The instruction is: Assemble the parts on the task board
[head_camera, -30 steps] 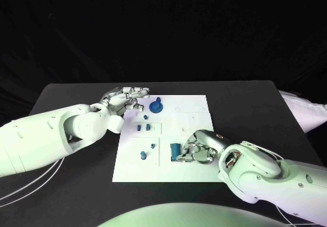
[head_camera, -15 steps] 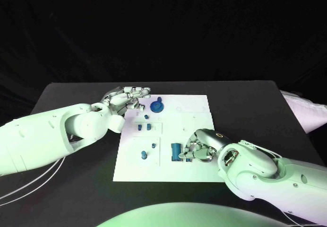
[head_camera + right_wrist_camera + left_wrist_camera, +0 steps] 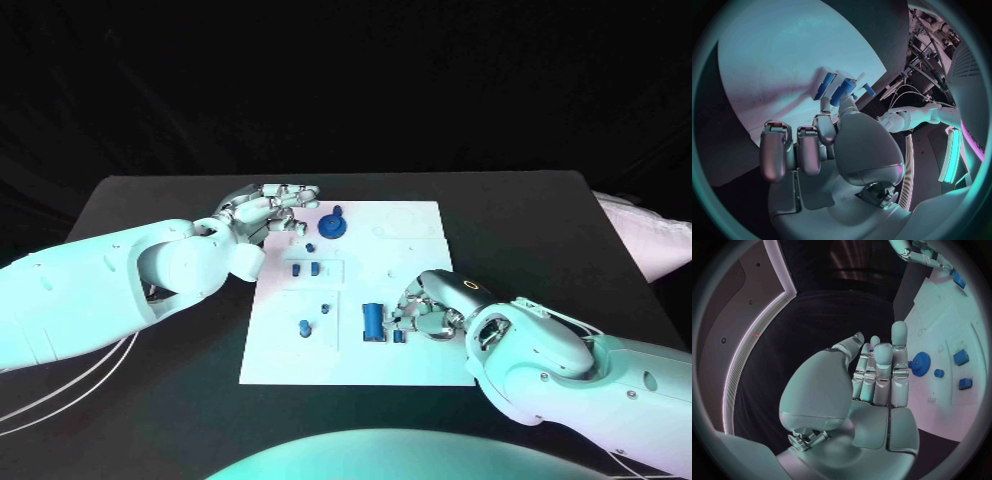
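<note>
My right hand (image 3: 430, 310), at the task board's (image 3: 411, 360) four o'clock, has its fingertips at a small blue part (image 3: 400, 336) beside the long blue cylinder (image 3: 372, 318). My left hand (image 3: 267, 210) hovers at the board's eleven o'clock corner, fingers together and curled, holding nothing. I log the blue gear (image 3: 333, 227) at twelve o'clock and small blue pieces (image 3: 299, 268) left of centre on the black surface's (image 3: 519, 220) board.

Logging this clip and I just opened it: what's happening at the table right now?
A two-armed robot is working over the white task board. The right robot hand is down on the board's near part, fingertips at a long blue part and a smaller blue piece; a firm grip can't be confirmed. The left robot hand hovers at the far left edge with curled fingers, holding nothing, beside the blue gear.
</note>
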Controlling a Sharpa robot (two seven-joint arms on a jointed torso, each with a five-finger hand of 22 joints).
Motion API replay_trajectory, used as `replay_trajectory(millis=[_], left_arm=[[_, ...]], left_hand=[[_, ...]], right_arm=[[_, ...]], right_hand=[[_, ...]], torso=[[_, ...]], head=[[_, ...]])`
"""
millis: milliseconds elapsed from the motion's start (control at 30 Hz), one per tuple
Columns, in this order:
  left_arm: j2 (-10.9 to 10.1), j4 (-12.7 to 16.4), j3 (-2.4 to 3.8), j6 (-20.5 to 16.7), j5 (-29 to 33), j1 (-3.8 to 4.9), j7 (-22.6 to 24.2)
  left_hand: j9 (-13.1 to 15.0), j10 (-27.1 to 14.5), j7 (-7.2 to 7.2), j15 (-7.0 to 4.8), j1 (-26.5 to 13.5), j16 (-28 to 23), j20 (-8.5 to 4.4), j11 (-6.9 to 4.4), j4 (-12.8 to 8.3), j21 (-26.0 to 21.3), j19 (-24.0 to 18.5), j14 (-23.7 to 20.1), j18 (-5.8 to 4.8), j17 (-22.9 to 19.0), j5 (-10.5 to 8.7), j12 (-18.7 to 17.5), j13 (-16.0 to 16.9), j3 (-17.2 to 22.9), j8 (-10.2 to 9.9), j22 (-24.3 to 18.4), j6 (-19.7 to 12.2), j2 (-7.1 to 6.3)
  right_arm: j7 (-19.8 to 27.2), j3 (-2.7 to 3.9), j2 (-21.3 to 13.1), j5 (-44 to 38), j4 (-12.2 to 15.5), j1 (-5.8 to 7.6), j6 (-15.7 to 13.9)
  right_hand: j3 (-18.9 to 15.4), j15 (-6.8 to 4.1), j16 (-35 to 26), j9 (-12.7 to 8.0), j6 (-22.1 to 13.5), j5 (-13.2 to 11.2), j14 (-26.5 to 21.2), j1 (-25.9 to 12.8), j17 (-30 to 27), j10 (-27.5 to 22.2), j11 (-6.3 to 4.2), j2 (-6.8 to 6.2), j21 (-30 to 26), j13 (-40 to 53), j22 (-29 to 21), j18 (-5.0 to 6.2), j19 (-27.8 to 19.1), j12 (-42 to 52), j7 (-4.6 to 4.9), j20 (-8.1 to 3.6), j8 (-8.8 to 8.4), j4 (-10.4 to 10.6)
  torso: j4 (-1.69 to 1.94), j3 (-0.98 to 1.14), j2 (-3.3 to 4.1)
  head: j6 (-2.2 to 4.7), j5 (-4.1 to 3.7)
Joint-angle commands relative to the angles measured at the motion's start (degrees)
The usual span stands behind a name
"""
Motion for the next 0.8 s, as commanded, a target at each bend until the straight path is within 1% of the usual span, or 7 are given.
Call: replay_trajectory(millis=[33,200,367,500,567,600,800], left_arm=[[0.1,0.04,0.02,0.9,-0.17,-0.03,0.35],[0.31,-0.3,0.0,0.39,0.05,-0.31,1.25],[1.2,-2.05,0.0,-0.8,0.6,-1.01,2.26],[2.62,-4.24,0.0,-3.87,0.73,-1.53,4.27],[3.32,-5.28,0.02,-5.67,0.82,-1.77,5.78],[3.95,-6.28,0.03,-7.4,1.13,-1.98,7.37],[6.32,-9.65,0.09,-10.8,2.62,-2.42,11.38]], left_hand=[[-0.08,-0.52,0.0,0.08,-0.2,-0.4,0.09,0.15,0.13,-0.45,-0.48,-0.61,0.95,-0.14,-0.05,0.31,0.06,-0.45,0.14,-0.11,-0.43,0.22],[-0.07,-0.63,0.03,0.12,-0.42,-0.42,0.13,0.2,0.26,-0.53,-0.54,-0.72,0.95,-0.24,-0.08,0.42,0.07,-0.67,0.17,-0.18,-0.48,0.17],[-0.05,-1.33,0.11,0.41,-1.59,-3.0,0.37,0.36,0.99,-1.25,-1.32,-3.35,0.92,-5.09,-0.09,0.72,0.03,-2.04,0.28,-0.68,-0.68,-0.25],[-0.08,-3.23,-0.01,1.13,-1.76,-13.94,1.19,0.74,1.46,-7.4,-8.11,-11.3,0.96,-11.85,-0.15,0.73,-0.39,-4.54,0.24,-5.02,-1.67,-0.63],[-0.08,-3.66,0.11,2.71,-1.37,-22.8,2.22,1.35,1.63,-12.28,-14.13,-17.44,0.37,-15.72,-0.11,0.46,-0.78,-4.81,0.26,-8.43,-1.87,-0.38],[-0.1,-4.05,0.11,4.41,-0.91,-30.35,3.6,2.04,1.75,-16.97,-19.59,-20.7,-0.24,-19.07,-0.1,-0.07,-1.31,-5.0,0.12,-12.33,-2.13,-0.04],[-0.15,-5.27,-0.12,6.98,0.62,-48.37,8.4,3.46,1.75,-18.18,-29.22,-19.14,1.21,-27.6,0.07,-3.5,-2.29,-7.31,-1.18,-27.96,-2.49,1.52]], right_arm=[[6.19,0.07,-1.22,7.39,0.26,0.22,-6.18],[18.3,0.14,-2.97,25.4,-1.39,2.05,-9.37],[29.9,0.15,-2.89,43.59,-6.14,4.96,-9.52],[37.59,0.15,-1.8,55.51,-11.21,7.17,-8.69],[40.18,0.15,-0.94,60.07,-13.92,8.12,-8.15],[42.59,0.16,0.11,63.99,-16.72,8.9,-7.44],[49.91,0.22,4.27,74.9,-25.75,10.13,-4.07]], right_hand=[[-0.53,0.23,-0.79,-0.33,-1.59,1.21,4.16,-0.45,6.09,-1.13,-0.21,-0.5,-0.92,-2.07,1.31,-0.64,0.15,-4.09,0.52,0.01,-0.78,0.14],[-0.22,1.32,-3.0,-1.35,-5.55,2.56,3.44,2.17,3.29,-4.64,1.15,0.18,-3.65,-6.32,-2.05,0.1,-1.51,-11.42,2.17,0.92,-3.24,-0.88],[0.6,2.01,-7.42,-2.03,-7.43,2.53,2.07,5.48,-1.97,-9.03,1.94,1.31,-8.21,-12.79,-7.47,1.33,-4.05,-21.51,3.15,1.68,-4.81,-2.67],[1.02,2.67,-20.99,-2.69,-8.61,2.5,-2.49,7.42,-16.61,-15.11,2.49,2.12,-19.9,-23.15,-20.58,4.02,-10.25,-35.74,3.85,2.14,-6.22,-3.56],[1.62,2.93,-30.68,-3.0,-8.92,2.13,-5.72,8.45,-25.83,-16.6,3.02,2.81,-28.53,-26.78,-29.53,5.55,-14.61,-39.4,4.39,2.56,-6.85,-3.75],[2.42,3.71,-42.07,-3.38,-8.93,1.84,-10.0,9.46,-35.41,-18.52,3.68,3.41,-36.62,-31.39,-36.92,6.55,-18.6,-44.06,4.92,3.2,-7.33,-3.79],[5.11,7.27,-61.34,-5.98,-9.86,1.37,-18.41,11.95,-45.44,-20.45,6.9,3.45,-52.5,-47.81,-47.6,6.39,-25.37,-57.27,7.27,6.06,-8.85,-3.4]], torso=[[-0.11,-0.1,-0.18],[-0.4,-0.33,-0.69],[-0.77,-0.95,-2.14],[-0.57,-1.4,-3.45],[-0.44,-1.44,-3.88],[-0.46,-1.46,-4.05],[-0.45,-1.5,-5.06]], head=[[0.24,0.05],[1.05,-0.17],[2.91,-0.77],[4.7,-1.44],[5.55,-1.63],[6.44,-1.61],[8.91,-1.48]])
